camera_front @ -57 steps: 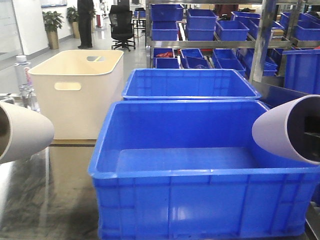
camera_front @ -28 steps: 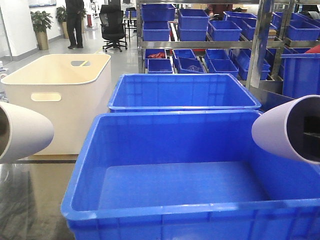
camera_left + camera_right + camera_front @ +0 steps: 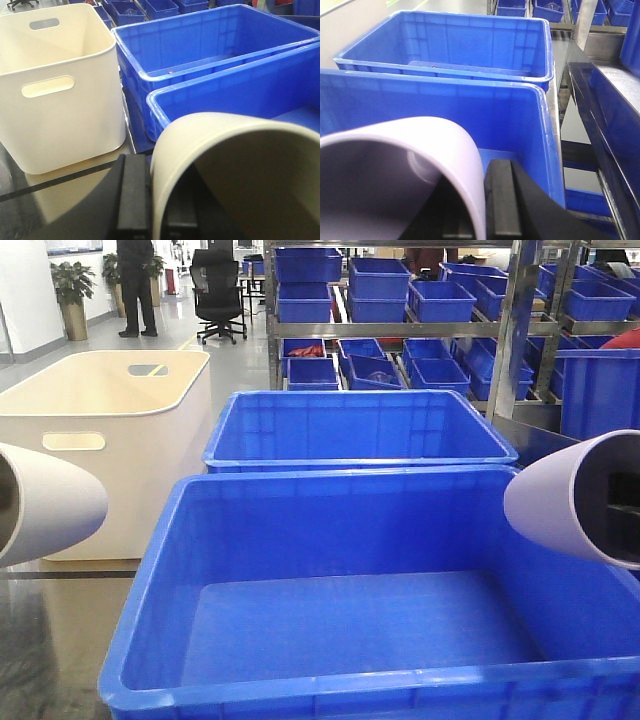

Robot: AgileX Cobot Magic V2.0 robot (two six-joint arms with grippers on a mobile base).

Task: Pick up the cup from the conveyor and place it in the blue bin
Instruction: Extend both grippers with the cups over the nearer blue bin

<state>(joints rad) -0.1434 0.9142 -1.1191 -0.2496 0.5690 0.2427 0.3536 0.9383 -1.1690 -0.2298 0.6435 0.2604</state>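
My left gripper (image 3: pixel 157 212) is shut on the wall of a cream cup (image 3: pixel 240 165), one finger (image 3: pixel 134 195) outside and the other inside. In the front view that cup (image 3: pixel 45 502) hangs at the left edge, beside the blue bin (image 3: pixel 330 477). The right gripper (image 3: pixel 480 217) is shut on the wall of a lilac cup (image 3: pixel 395 160), its outer finger (image 3: pixel 502 200) against the cup's side. This cup (image 3: pixel 565 498) hovers over the bin's right wall (image 3: pixel 445 107). The bin is empty. The conveyor is out of view.
A second large blue tub (image 3: pixel 355 425) stands directly behind the bin. A cream-white tub with handle cutouts (image 3: pixel 100 440) sits to the left. Metal shelving with small blue bins (image 3: pixel 420 300) fills the back and right. A person and an office chair (image 3: pixel 218 285) are far back left.
The view has closed in on the blue bin, which now fills more of the frame. The cream tub appears further left in the frame. Both cups stay held in the same spots.
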